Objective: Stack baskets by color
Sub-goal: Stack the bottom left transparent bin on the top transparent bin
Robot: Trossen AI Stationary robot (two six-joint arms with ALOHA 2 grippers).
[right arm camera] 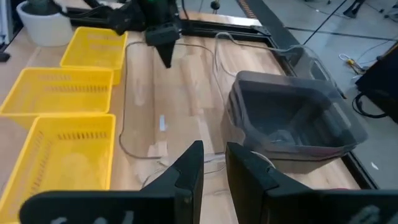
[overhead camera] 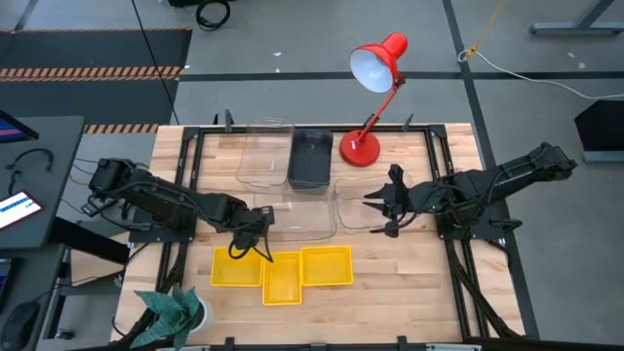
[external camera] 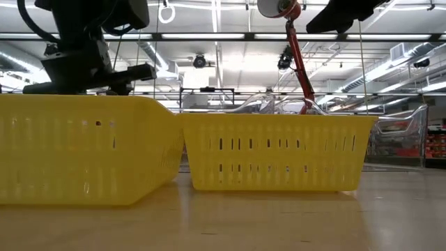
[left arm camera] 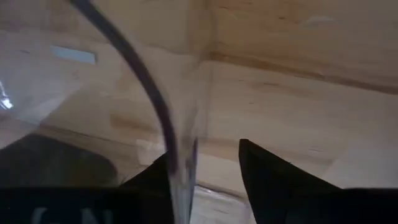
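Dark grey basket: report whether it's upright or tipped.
Upright: the dark grey basket sits flat on the table, its open top facing up.

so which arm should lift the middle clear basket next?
Probably left. The left hand already has its fingers astride the rim of that clear basket. The right hand hovers well above another clear basket.

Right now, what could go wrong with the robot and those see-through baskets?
The left gripper has a clear basket's thin wall between its fingers; the slick plastic might slip out. If it drags that basket, it may bump the yellow baskets beside it. The right gripper hovers well above another clear basket, clear of it.
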